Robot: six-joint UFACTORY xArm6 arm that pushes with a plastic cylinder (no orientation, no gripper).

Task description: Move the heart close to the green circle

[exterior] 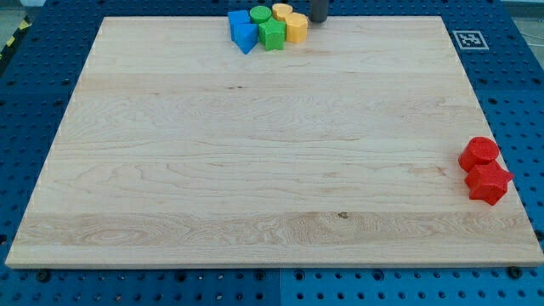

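The wooden board (272,161) lies on a blue perforated bench (518,76). At the upper centre of the frame, hard against the board's top edge, sits a tight cluster of blocks: a blue cube (239,20), a blue triangle-like block (246,36), a green circle (260,14), a green star-like block (272,34), a yellow pentagon-like block and a yellow heart (296,27). The heart, the thing to be moved, lies at the cluster's right side, already near the green circle, with the yellow pentagon-like block and the green star-like block in front of them. The rod's tip (318,20) stands just to the right of the heart at the top edge; contact cannot be confirmed. The arm carries no gripper, so there is nothing to spread or pinch (only a plain rod). In my judgement the step in hand is the closing push: the next move calls for a short, gentle nudge toward the frame's left, without scattering the neighbours or shoving any off the edge. At the right edge, well apart, a red circle (480,151) touches a red block (489,182) of unclear shape. No brand or legible writing appears; a black-and-white square marker (467,39) sits at the upper right corner.
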